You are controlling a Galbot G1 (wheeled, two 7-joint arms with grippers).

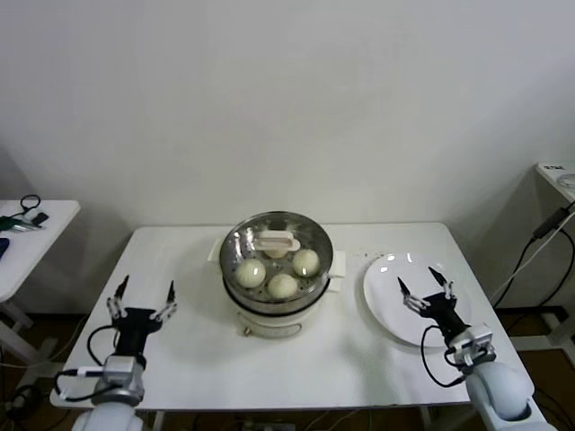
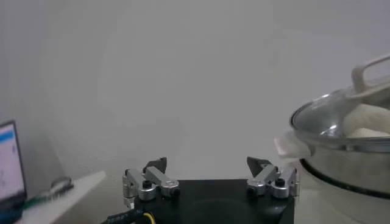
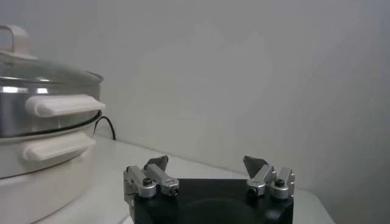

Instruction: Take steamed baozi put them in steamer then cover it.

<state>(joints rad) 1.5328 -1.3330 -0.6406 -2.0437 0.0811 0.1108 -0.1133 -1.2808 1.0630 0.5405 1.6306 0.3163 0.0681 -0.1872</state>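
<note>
The steel steamer [image 1: 316, 292] stands on its white pot base at the middle of the table. The clear glass cover [image 1: 310, 239] with a cream bar handle [image 1: 277, 241] lies on top of it. Through the glass show four cream-white steamed baozi [image 1: 251, 272], [image 1: 283, 285], [image 1: 306, 261]. My left gripper [image 1: 144, 293] moves open and empty near the table's left front, apart from the steamer [image 2: 347, 152]. Over the white plate at the right, my right gripper [image 1: 425, 284] stands open and empty too. The covered steamer [image 3: 36, 91] also shows in the right wrist view.
A flat white plate [image 1: 386, 287] lies bare at the right of the table. A side table [image 1: 27, 233] with small items stands at the far left. Another table edge and cables [image 1: 548, 233] are at the far right.
</note>
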